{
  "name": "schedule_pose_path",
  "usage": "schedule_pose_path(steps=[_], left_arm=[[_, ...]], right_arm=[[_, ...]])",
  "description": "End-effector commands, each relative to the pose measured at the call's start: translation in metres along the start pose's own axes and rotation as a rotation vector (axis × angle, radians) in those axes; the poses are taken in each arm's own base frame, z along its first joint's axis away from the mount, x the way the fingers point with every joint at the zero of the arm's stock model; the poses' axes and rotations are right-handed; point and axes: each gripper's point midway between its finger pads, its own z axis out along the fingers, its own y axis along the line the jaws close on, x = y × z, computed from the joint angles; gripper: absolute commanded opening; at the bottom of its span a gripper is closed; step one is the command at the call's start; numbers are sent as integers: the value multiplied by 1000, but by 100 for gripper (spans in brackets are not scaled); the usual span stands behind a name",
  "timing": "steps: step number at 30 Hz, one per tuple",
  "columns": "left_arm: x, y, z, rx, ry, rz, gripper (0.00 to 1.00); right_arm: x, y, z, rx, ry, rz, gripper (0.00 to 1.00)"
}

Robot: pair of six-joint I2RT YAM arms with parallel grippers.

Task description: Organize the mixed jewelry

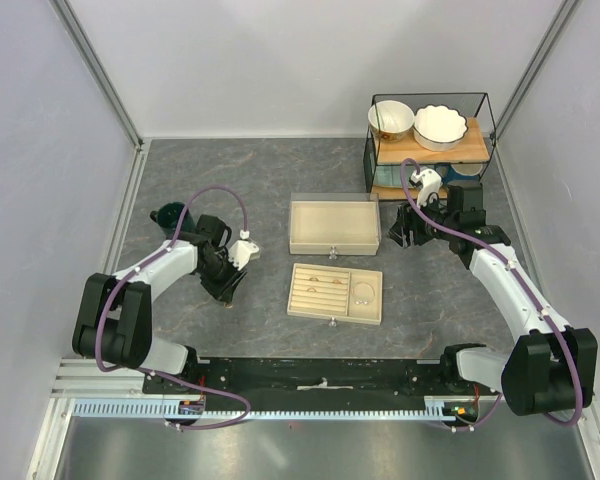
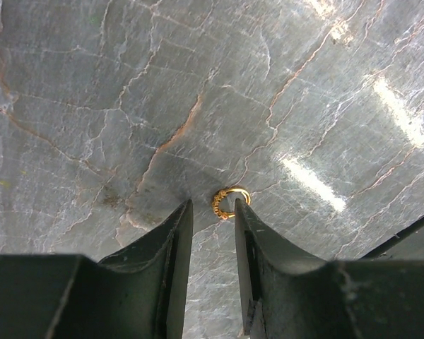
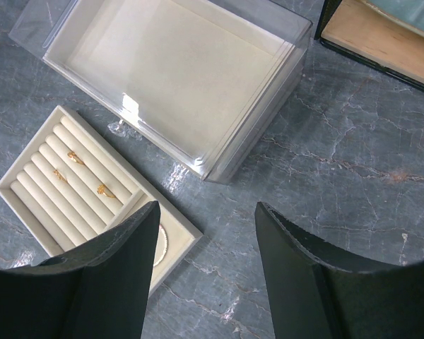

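A tiny gold ring [image 2: 228, 201] lies on the grey marbled table just ahead of my left gripper's [image 2: 213, 205] fingertips, against the tip of the right finger. That gripper [image 1: 225, 288] is open by a narrow gap, low over the table and empty. The beige slotted tray [image 1: 304, 311] holds three small gold rings [image 3: 103, 189] in its slots. The silvery hoop [image 1: 363, 292] lies in the tray's side compartment, partly hidden in the right wrist view [image 3: 162, 244]. My right gripper [image 3: 207, 206] is open and empty above the table, right of the clear box.
A clear lidded box [image 1: 334, 224] with a cream lining stands behind the tray. A black wire shelf [image 1: 480, 140] with two bowls [image 1: 391, 118] stands at the back right. A dark teal object [image 1: 167, 214] sits behind my left arm.
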Motion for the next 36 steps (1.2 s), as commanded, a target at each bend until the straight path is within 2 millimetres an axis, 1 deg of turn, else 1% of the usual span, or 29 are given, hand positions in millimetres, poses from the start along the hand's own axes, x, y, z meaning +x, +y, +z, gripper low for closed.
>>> schedule_pose_path(steps=[1,9,23,27,36], left_arm=[[-3,2,4,-11,-16,3,38],[-2,4,7,-24,-16,5,38],[11,9,11,-55,19,19,36],[12,8,12,-51,22,20,36],[22,6,15,-53,47,28,36]], right_arm=[[-4,0,-1,-1,-22,-27,64],[-3,0,0,-1,-17,-25,64],[-3,0,0,1,-19,-28,64],[-3,0,0,2,-18,-28,64],[-2,-1,1,2,-14,-27,64]])
